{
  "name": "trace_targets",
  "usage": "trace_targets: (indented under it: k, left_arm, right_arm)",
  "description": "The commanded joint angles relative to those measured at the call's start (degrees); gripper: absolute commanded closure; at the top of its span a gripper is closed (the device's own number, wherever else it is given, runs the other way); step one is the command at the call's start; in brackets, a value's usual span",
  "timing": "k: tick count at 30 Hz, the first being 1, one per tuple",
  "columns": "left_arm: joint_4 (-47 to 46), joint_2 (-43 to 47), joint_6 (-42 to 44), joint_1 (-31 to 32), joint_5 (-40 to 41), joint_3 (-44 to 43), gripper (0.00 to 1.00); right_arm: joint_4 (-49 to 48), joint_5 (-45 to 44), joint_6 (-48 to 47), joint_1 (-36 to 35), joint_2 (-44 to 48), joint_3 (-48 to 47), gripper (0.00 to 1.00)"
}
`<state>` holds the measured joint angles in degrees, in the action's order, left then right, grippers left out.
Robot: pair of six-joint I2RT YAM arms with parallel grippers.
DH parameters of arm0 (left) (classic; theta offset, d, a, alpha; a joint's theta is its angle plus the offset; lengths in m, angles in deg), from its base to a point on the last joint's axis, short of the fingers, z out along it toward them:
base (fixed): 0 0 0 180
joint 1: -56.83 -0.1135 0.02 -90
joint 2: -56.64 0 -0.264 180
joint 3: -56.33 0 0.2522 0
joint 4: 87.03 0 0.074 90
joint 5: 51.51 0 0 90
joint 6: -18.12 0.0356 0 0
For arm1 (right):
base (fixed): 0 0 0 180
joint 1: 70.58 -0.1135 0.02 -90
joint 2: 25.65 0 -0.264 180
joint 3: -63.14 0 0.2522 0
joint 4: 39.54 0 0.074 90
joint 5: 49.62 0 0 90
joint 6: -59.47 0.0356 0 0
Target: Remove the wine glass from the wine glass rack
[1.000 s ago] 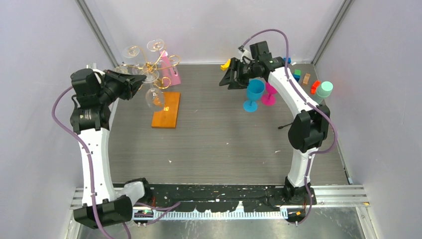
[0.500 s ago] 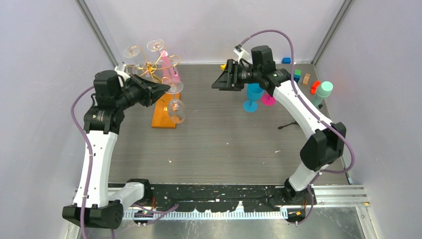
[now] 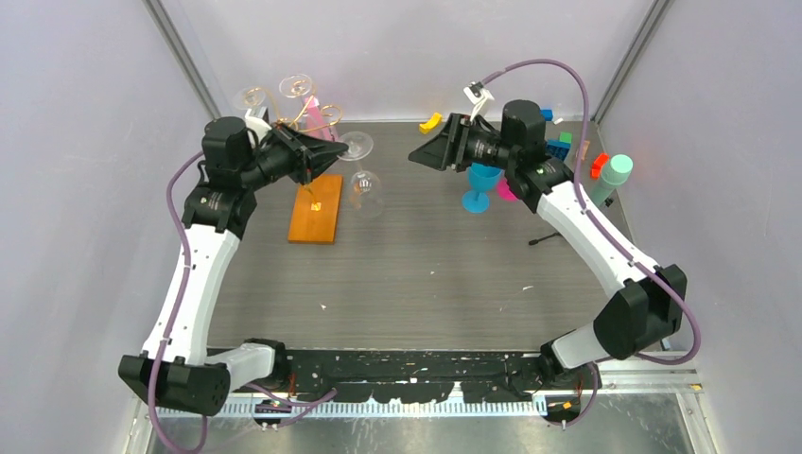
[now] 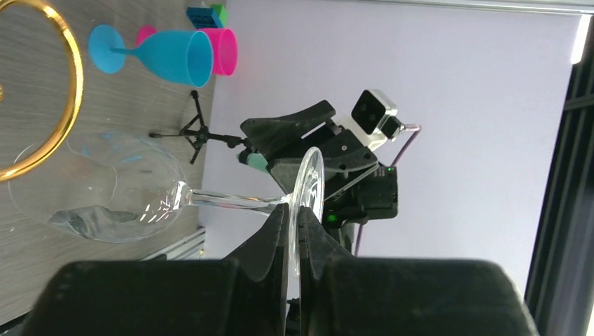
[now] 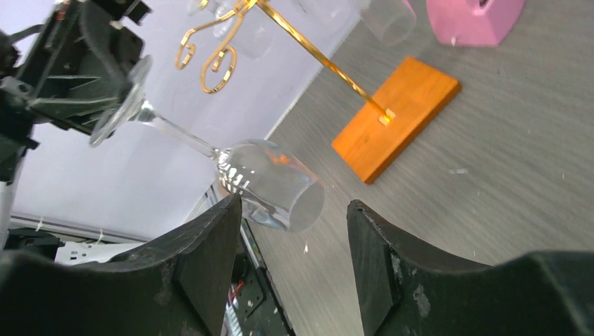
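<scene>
The left jaws pinch the flat foot of a clear wine glass (image 4: 105,192), fingertips (image 4: 274,234) pressed on either face of the disc. The glass hangs tilted in the air, its stem running out from the jaws to the lower bowl. It is clear of the wine glass rack (image 3: 317,210) and just right of the rack's orange base in the overhead view. The right jaws stand spread wide and hold nothing, their fingers (image 5: 210,241) framing the bowl from the opposite side without touching it. Three more glasses (image 3: 296,87) hang on the rack's curly gold arms, and a pink block (image 5: 476,17) sits near the base. Below lies a grey, wood-grained tabletop (image 3: 426,274) flecked with small white specks. A blue goblet (image 3: 484,175) and a pink cup (image 4: 223,50) stand near the right arm, beside a small black tripod (image 3: 542,240). Coloured blocks (image 3: 566,142) and a mint cylinder (image 3: 618,170) crowd the far right corner. Pale lilac walls (image 3: 76,189) enclose the cell on three sides.
</scene>
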<state>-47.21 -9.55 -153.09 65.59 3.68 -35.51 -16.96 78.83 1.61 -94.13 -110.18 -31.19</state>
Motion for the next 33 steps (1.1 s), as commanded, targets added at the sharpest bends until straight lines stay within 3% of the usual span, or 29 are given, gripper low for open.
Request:
trace_targets:
  k: [1,8,17,33]
  left_arm:
    - [-12.7,-1.6,-5.3,1.7,-3.5,-0.6,1.0]
    - [-19.7,-5.7,-10.4,6.8,-2.7,0.7,1.0]
    - [-25.7,-7.6,-15.8,7.8,-2.4,3.0,1.0]
    - [-29.7,-8.3,-18.7,8.3,-2.4,5.8,1.0]
  right_arm:
    - [-21.9,0.2,4.7,0.0,3.9,4.6,0.37]
    - [-31.5,4.5,3.5,-0.7,4.4,7.1,0.38]
    - [-43.3,12.5,2.9,-3.4,3.8,10.8,0.4]
    - [-40.6,5.3,-5.1,-5.1,0.3,9.8,0.45]
